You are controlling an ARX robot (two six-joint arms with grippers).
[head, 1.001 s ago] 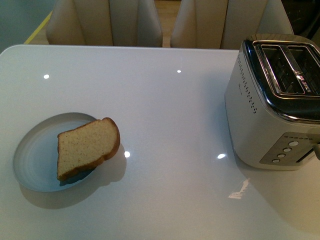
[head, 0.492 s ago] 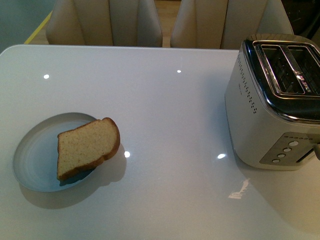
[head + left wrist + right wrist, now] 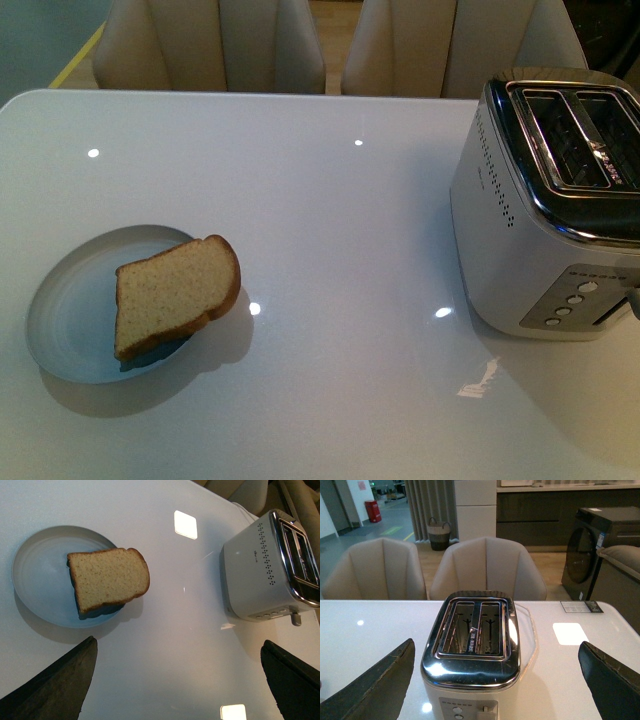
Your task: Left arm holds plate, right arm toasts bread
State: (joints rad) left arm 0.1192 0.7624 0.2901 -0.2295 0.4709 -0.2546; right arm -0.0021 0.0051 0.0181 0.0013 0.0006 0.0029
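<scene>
left gripper (image 3: 178, 641), one bread (image 3: 172, 295), one plate (image 3: 68, 322)

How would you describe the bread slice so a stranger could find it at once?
On the glossy white table, look left, away from the silver toaster on the right, to the round pale grey-blue plate. The bread lies on it, rounded top overhanging the plate's right rim. It is the only tan, speckled, brown-crusted thing there.

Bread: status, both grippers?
Left gripper open, empty. Right gripper open, facing toaster. Bread on plate, overhanging rim, untouched. Nothing between bread and toaster.
</scene>
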